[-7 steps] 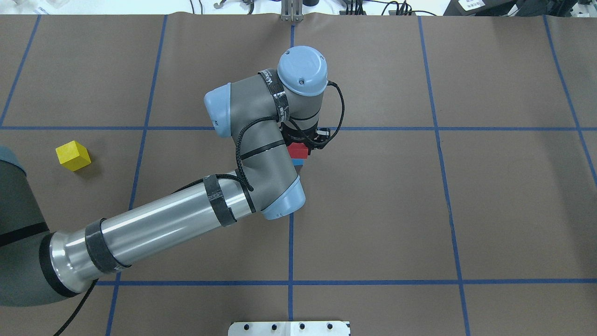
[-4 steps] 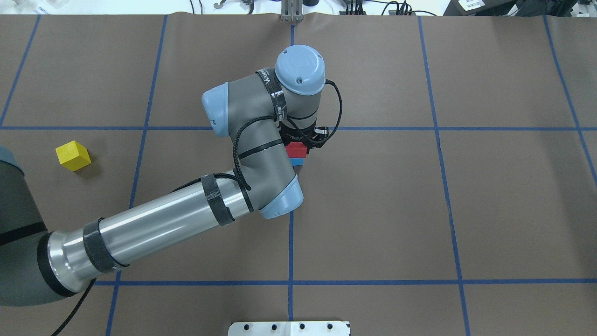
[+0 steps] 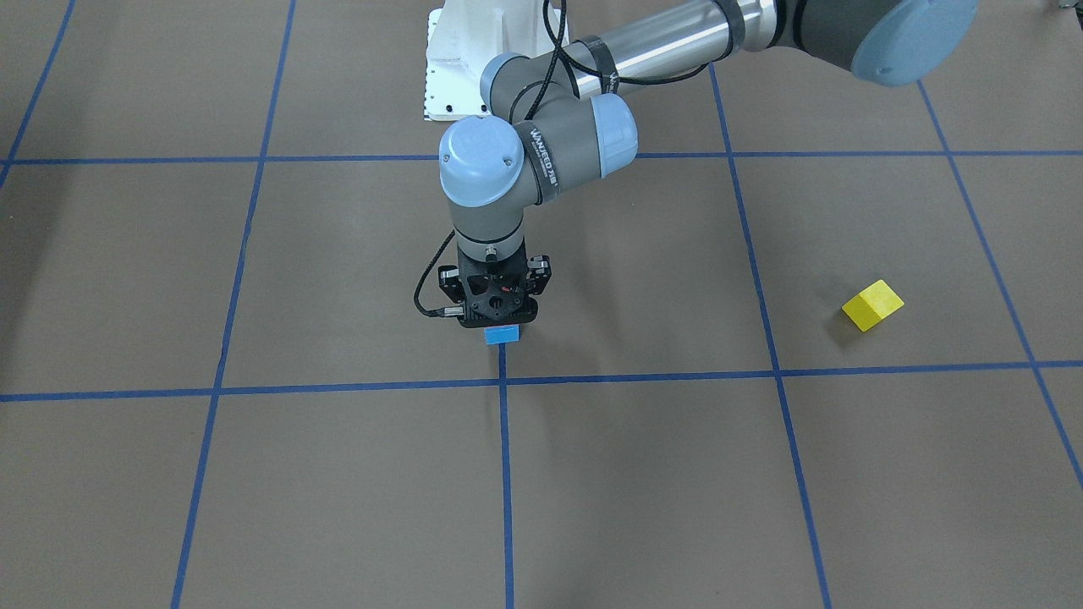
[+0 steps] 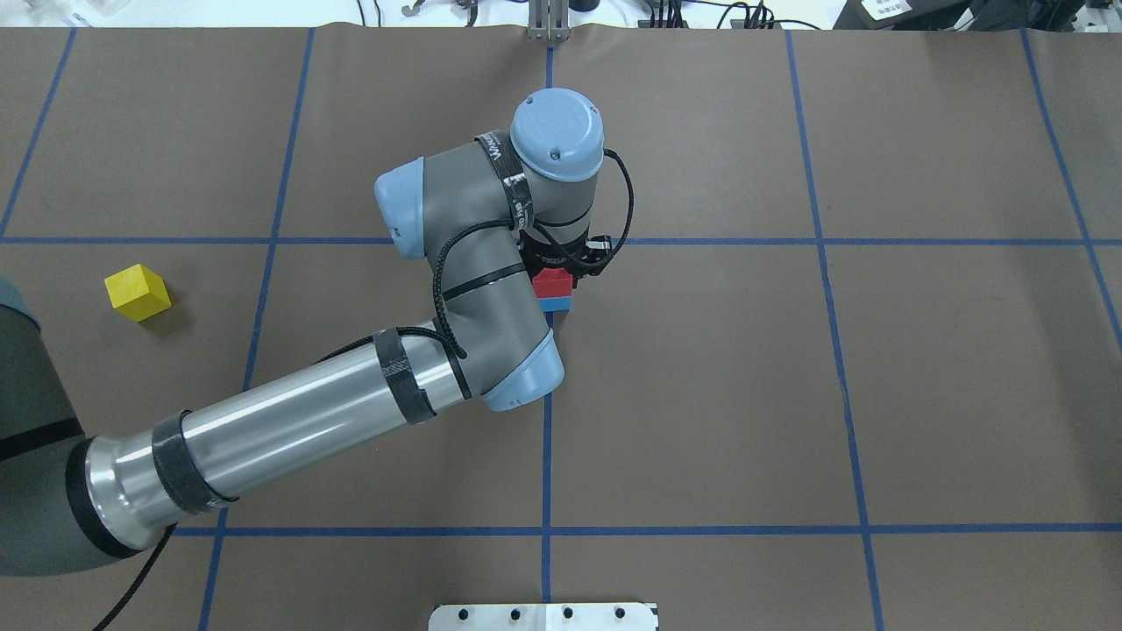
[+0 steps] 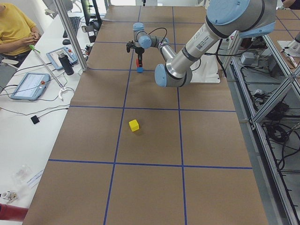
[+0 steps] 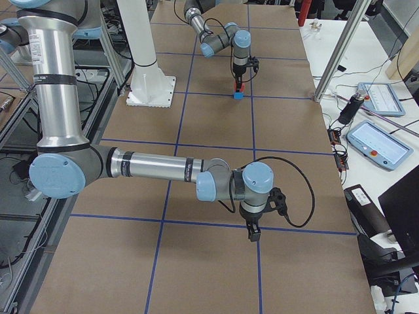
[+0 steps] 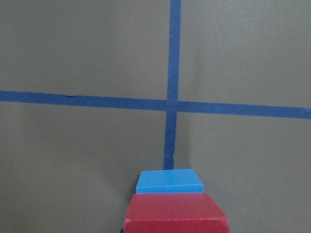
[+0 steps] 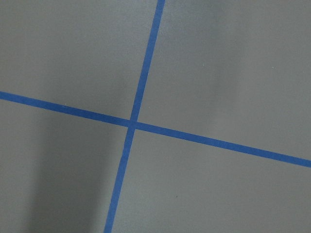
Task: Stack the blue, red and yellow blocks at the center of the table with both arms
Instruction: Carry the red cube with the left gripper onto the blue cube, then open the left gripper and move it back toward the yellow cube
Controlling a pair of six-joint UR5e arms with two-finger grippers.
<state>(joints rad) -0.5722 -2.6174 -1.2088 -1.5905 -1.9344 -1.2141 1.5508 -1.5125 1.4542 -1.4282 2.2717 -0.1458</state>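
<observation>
The red block is between the jaws of my left gripper, which is shut on it. It hangs directly over the blue block, which sits on the table at the centre tape crossing. The left wrist view shows the red block close above the blue block; I cannot tell whether they touch. The yellow block lies alone far to my left. My right gripper shows only in the exterior right view, low over the table, so I cannot tell its state.
The white pedestal base stands at the robot's edge of the table. A side bench along the far edge carries tablets and a bottle, with a seated person and metal posts beside it.
My left arm has shifted slightly left with the red block, bringing it more squarely over the blue block. The yellow block has not moved.
</observation>
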